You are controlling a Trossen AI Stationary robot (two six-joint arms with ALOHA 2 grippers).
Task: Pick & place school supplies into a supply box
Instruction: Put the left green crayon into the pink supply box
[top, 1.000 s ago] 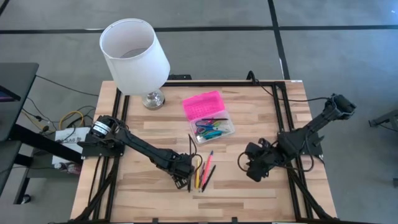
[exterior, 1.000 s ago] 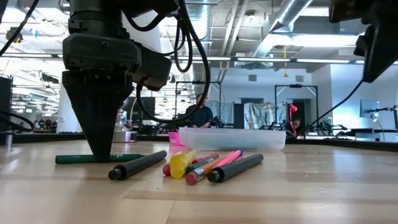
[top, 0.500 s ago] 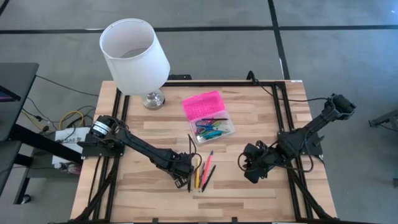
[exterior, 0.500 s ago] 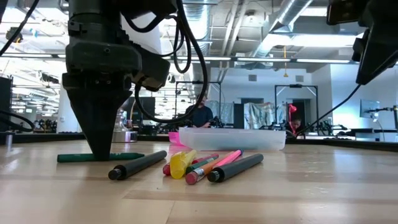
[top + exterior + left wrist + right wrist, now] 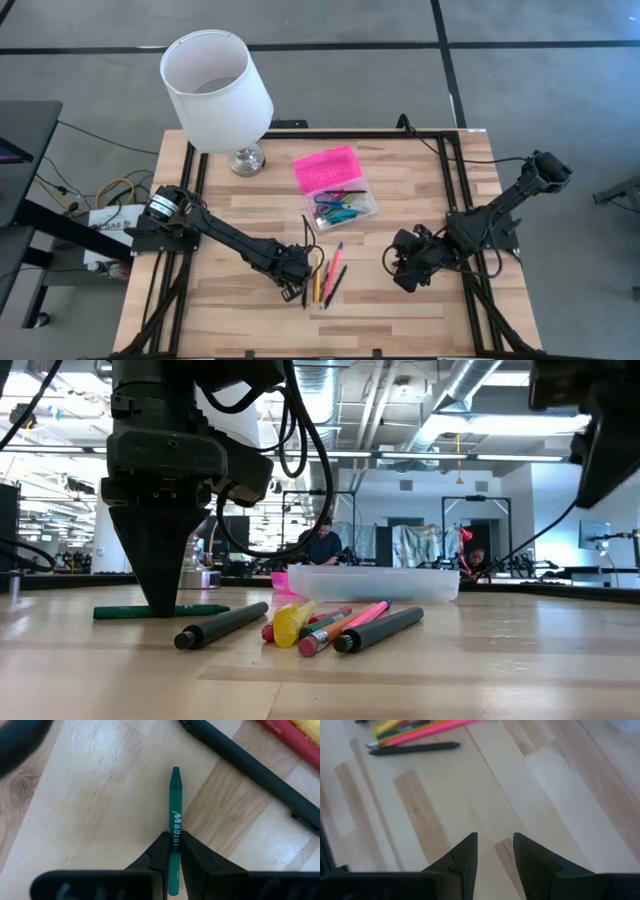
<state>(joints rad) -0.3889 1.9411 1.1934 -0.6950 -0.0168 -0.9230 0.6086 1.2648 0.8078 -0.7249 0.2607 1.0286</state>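
A green pen (image 5: 175, 795) lies flat on the wooden table, and my left gripper (image 5: 291, 277) is shut on it; the low view shows that gripper (image 5: 160, 600) pointing straight down at the pen (image 5: 205, 610). Just to the right lie several loose school supplies (image 5: 327, 274): a black marker (image 5: 222, 626) and yellow, pink and orange pens (image 5: 330, 622). The supply box stands farther back, its pink lid (image 5: 327, 168) open and its clear base (image 5: 347, 207) holding several pens. My right gripper (image 5: 398, 270) hangs open at the table's right, with nothing between its fingers (image 5: 465, 855). My left gripper pinches the green pen's barrel (image 5: 175, 822) about its middle between its two fingers. The fingers (image 5: 157, 852) come from above, pointing down, and lie across the pen. The pen lies level on the table under them.
A white lamp (image 5: 215, 90) on a metal foot stands at the far left of the table. A black frame (image 5: 455, 180) runs along the table's edges. Bare wood lies between the loose pens and my right gripper.
My left gripper has shut on the green pen, its fingers closing from wide apart onto the barrel. The pen has stayed lying on the table.
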